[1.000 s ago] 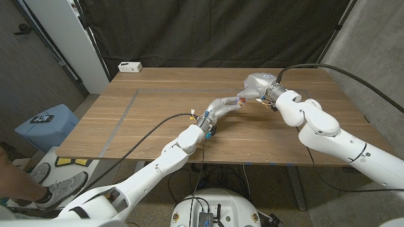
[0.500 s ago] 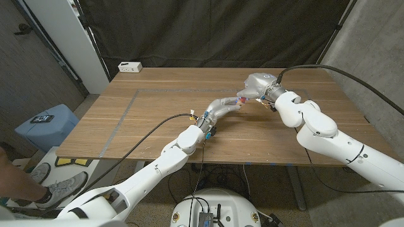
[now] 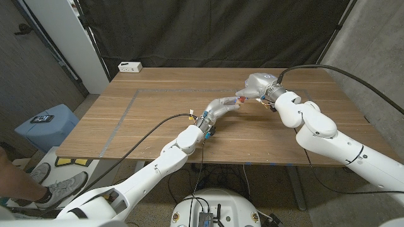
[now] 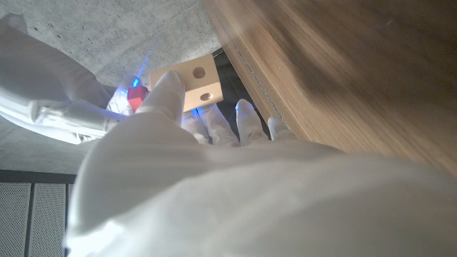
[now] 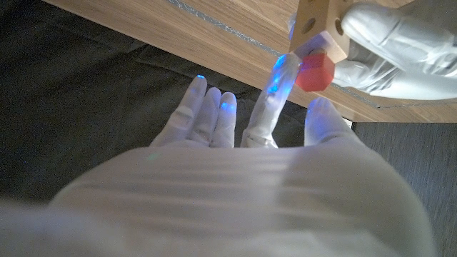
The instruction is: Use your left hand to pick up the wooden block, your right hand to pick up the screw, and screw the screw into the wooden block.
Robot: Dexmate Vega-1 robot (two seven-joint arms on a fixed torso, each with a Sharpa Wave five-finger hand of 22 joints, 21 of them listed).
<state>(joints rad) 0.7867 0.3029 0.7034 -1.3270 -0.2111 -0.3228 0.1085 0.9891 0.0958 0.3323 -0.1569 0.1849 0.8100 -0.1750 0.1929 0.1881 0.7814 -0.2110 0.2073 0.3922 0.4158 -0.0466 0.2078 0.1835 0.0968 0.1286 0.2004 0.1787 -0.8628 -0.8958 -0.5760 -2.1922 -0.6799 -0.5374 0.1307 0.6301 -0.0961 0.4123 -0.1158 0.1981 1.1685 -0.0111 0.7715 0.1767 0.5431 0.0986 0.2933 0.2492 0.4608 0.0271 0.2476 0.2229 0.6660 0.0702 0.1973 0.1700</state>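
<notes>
Both arms reach in over the worktop [image 3: 158, 120] and meet toward its far edge, right of middle. The left robot hand [image 3: 222, 106] grips the wooden block [image 4: 194, 83] between thumb and fingers, lifted clear of the surface. The right robot hand [image 3: 255, 84] reaches one finger toward the red-headed screw [image 5: 316, 72], other fingers spread, its head touching the block's face.

Lab: black backdrop curtain [image 3: 208, 31], bare concrete wall [image 3: 372, 44].
</notes>
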